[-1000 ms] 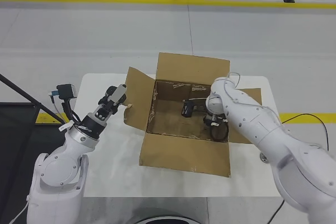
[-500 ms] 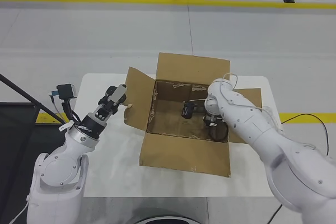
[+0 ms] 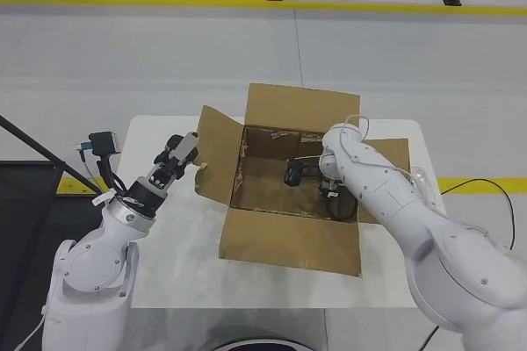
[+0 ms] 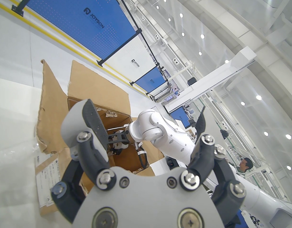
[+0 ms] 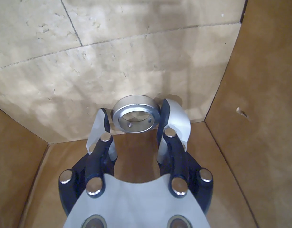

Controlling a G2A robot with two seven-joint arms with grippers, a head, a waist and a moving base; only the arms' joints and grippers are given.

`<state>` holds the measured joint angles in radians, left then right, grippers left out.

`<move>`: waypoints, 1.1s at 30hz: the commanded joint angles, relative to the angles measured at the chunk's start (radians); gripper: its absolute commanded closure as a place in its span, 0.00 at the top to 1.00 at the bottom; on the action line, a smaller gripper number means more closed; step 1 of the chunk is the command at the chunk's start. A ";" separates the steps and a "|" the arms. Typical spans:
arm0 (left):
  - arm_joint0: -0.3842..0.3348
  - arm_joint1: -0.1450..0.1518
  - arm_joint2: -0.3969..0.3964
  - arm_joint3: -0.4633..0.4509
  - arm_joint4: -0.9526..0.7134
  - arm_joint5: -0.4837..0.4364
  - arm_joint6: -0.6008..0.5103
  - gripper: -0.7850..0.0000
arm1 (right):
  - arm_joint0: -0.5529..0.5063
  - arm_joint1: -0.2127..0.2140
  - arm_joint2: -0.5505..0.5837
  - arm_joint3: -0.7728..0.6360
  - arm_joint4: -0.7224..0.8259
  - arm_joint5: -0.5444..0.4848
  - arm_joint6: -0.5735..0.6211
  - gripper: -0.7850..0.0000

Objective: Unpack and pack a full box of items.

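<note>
Top view: an open cardboard box (image 3: 290, 241) stands on the white surface (image 3: 184, 254). The right gripper (image 3: 294, 172) is down inside the box, with the far wall just beyond it. The left gripper (image 3: 186, 149) hangs over the surface outside the box, and the box's torn side flap is just in front of its fingertips.

Left wrist view: the left gripper (image 4: 146, 110) has its fingers spread wide with nothing between them. The box (image 4: 98, 88) lies ahead of it, and the other arm reaches down into the box.

Right wrist view: the right gripper (image 5: 134, 116) is closing on a metal ring (image 5: 136, 102), one finger on each side of it. The ring sits between the fingertips, its hole facing the camera. The box's floor lies beyond the fingertips, and its brown walls (image 5: 255, 96) rise on both sides of the gripper.
</note>
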<state>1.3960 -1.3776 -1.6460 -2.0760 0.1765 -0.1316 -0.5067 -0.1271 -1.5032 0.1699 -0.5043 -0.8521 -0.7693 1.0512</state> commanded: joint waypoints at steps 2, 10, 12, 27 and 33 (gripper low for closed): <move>0.000 0.000 0.000 0.000 0.000 0.000 0.000 1.00 | 0.010 -0.007 0.000 0.019 0.009 -0.015 -0.015 0.06; 0.000 0.000 0.000 0.000 0.000 0.000 0.000 1.00 | 0.044 -0.006 0.000 0.046 0.037 -0.087 -0.087 0.00; 0.000 0.000 0.000 0.000 0.000 0.000 0.000 1.00 | 0.051 -0.002 0.000 0.046 0.047 -0.102 -0.103 0.00; 0.018 0.010 -0.033 0.000 0.048 0.006 0.052 1.00 | 0.069 0.094 0.093 -0.007 0.093 -0.185 -0.315 0.00; 0.023 0.018 -0.056 0.001 0.133 0.033 0.085 1.00 | 0.052 0.165 0.150 -0.078 0.062 -0.164 -0.434 0.00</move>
<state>1.4184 -1.3604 -1.6972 -2.0749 0.2983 -0.1072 -0.4259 -0.0711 -1.3500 0.3113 -0.5662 -0.7824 -0.9403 0.6341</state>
